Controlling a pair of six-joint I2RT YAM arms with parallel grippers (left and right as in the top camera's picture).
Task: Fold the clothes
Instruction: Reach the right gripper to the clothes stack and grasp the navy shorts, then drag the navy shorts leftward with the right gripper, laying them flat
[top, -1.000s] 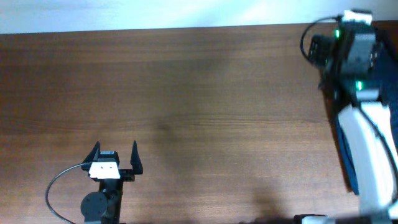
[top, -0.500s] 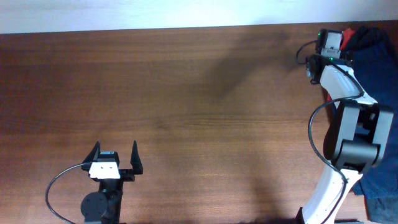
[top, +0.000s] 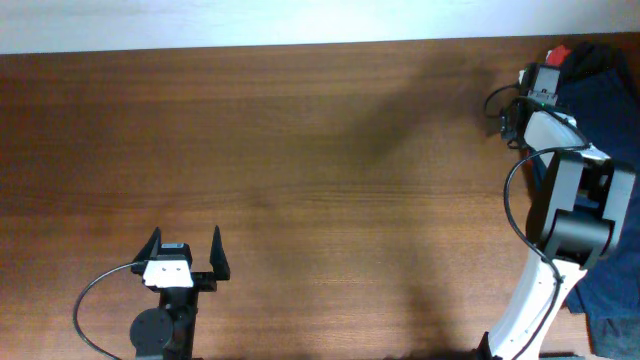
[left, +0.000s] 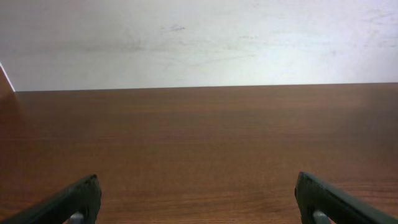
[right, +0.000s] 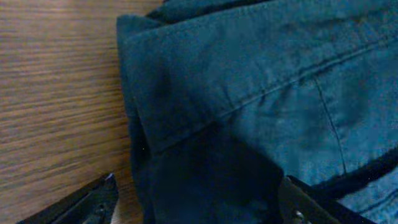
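Note:
A pile of dark blue clothes (top: 612, 110) lies at the table's far right edge. In the right wrist view the dark blue garment (right: 249, 81) fills most of the frame, with seams and a folded edge showing. My right gripper (top: 545, 78) is over the pile's left edge. It is open (right: 199, 208), with its fingers on either side of the cloth's edge and nothing held. My left gripper (top: 185, 240) is open and empty near the front left, far from the clothes. It also shows in the left wrist view (left: 199, 205).
The brown wooden table (top: 300, 150) spans the view, with a white wall behind it (left: 199, 37). A small red item (top: 558, 52) peeks out at the top of the pile. The right arm's white link (top: 530, 300) runs along the right side.
The right arm has dropped from close under the camera and reached to the far right corner. In the last half second it has shifted a little right onto the clothes. The left arm is still.

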